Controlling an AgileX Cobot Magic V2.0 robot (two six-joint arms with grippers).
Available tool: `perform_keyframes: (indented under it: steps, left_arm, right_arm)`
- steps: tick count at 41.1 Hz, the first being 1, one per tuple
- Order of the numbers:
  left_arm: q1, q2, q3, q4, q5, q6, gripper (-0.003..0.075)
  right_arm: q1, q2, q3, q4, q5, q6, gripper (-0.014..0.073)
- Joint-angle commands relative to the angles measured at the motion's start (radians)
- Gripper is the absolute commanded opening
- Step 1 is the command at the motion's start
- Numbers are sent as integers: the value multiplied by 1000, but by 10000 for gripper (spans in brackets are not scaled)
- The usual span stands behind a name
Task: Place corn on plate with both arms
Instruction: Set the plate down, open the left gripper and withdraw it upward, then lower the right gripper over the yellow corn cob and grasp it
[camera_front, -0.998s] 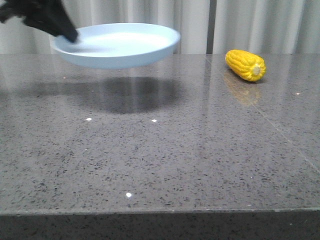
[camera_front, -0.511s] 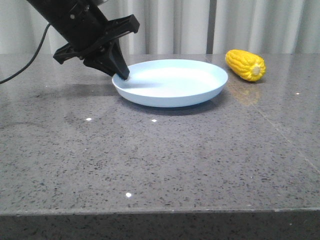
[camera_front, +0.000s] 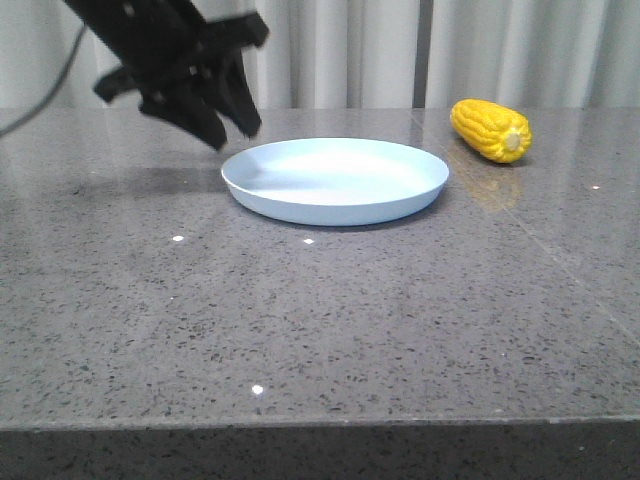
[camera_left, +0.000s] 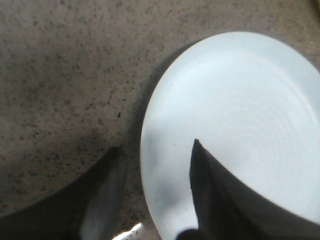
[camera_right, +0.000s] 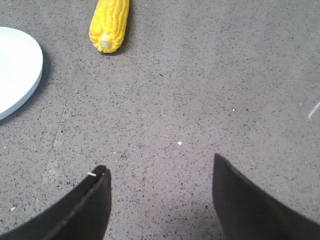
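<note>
On the grey table (camera_front: 320, 330), the corn (camera_front: 490, 129) lies flat, pale end toward the camera; both tools spread.

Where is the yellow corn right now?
In the front view the corn lies on the table, far back on the right, just beyond the plate and not touching it.

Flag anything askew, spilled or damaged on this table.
Nothing stands out. The plate sits flat and empty, the corn lies whole on the stone beside it, apart from the rim.
</note>
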Motion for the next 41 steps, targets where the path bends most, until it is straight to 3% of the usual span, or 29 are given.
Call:
perform_keyframes:
  steps: [1, 8, 16, 27, 41]
  left_arm:
    - [-21, -163, -31, 60, -5, -7, 323]
    - [-107, -359, 58, 260, 24, -41, 323]
    - [-207, -607, 283, 403, -20, -118, 323]
    - [-214, -823, 496, 407, -28, -118, 323]
    - [-214, -872, 521, 407, -23, -118, 312]
  right_arm:
    - [-5, 7, -28, -17, -65, -9, 468]
    - [-5, 7, -28, -17, -66, -9, 468]
    - [-5, 7, -28, -15, -70, -9, 468]
    - [-4, 38, -34, 0, -52, -9, 473]
    - [67, 329, -256, 32, 27, -28, 585]
